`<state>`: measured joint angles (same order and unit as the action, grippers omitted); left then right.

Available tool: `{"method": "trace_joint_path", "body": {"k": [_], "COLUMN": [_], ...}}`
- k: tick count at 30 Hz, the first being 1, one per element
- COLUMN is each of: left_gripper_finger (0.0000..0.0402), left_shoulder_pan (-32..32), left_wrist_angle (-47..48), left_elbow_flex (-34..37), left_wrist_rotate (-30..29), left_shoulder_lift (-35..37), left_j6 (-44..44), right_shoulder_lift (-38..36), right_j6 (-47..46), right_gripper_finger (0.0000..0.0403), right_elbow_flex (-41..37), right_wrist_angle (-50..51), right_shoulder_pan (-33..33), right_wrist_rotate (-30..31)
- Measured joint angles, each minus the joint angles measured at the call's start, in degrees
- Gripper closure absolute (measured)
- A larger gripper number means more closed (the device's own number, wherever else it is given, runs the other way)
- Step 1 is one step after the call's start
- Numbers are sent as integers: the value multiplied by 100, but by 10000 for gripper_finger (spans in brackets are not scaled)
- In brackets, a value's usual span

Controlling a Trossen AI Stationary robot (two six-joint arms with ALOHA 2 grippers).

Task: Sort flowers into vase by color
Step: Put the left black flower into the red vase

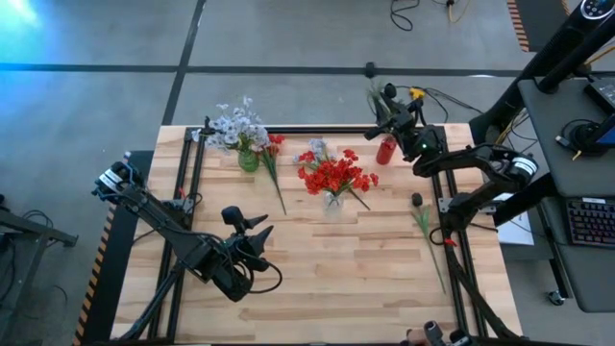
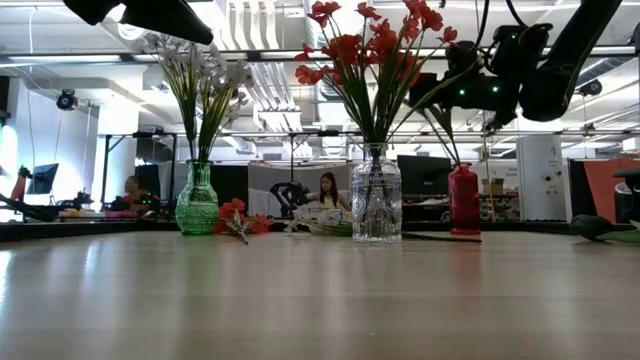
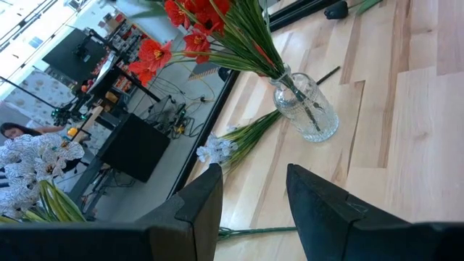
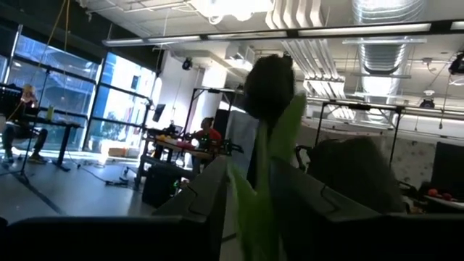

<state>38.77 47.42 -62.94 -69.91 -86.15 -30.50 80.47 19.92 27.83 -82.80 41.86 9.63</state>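
My right gripper [image 1: 392, 115] stands at the far right above a red vase [image 1: 386, 150], its fingers apart. A dark flower's green stem [image 4: 259, 203] runs up between them, its blossom [image 4: 268, 85] above, and slants down into the red vase [image 2: 463, 198]. White flowers fill a green vase [image 1: 248, 160]. Red flowers fill a clear glass vase [image 1: 332, 202]. A red flower [image 1: 275, 146], a pale flower [image 1: 316, 148] and another dark flower [image 1: 417, 200] lie flat on the table. My left gripper [image 1: 258, 229] hangs open over the near left, holding nothing. My right gripper has its two fingers on either side of the dark flower's stem and leaf [image 4: 262, 185], below the blossom, slanting up from the table's right side. Whether a finger [image 4: 210, 196] touches the stem, I cannot tell. The flower stands upright, its lower end in the red vase.
The loose dark flower's long stem [image 1: 434, 252] runs toward the near right edge. The red flower's stem [image 1: 280, 192] lies between the green and clear vases. Bare wood lies along the table's near side [image 1: 365, 288]. People sit in the room beyond the table.
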Motion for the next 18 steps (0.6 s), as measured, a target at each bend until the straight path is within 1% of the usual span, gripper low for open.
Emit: {"method": "trace_joint_path", "body": {"k": [6, 9, 13, 18], "left_gripper_finger": [265, 265, 265, 265], "left_shoulder_pan": [-1, -1, -1, 0], "left_wrist_angle": [0, -2, 0, 3], "left_elbow_flex": [0, 0, 0, 0], "left_wrist_rotate": [-2, -2, -2, -2], "left_shoulder_lift": [0, 0, 0, 0], "left_j6": [0, 0, 0, 2], "right_shoulder_lift": [-207, -444, -944, -1734], "right_j6": [1, 65, 153, 179], "right_gripper_finger": [297, 293, 289, 288], "right_elbow_flex": [-4, -9, -11, -13], "right_wrist_angle": [31, 241, 1106, 2194], "right_shoulder_pan": [-90, -189, -391, -724], "right_wrist_rotate": [4, 49, 186, 681]}}
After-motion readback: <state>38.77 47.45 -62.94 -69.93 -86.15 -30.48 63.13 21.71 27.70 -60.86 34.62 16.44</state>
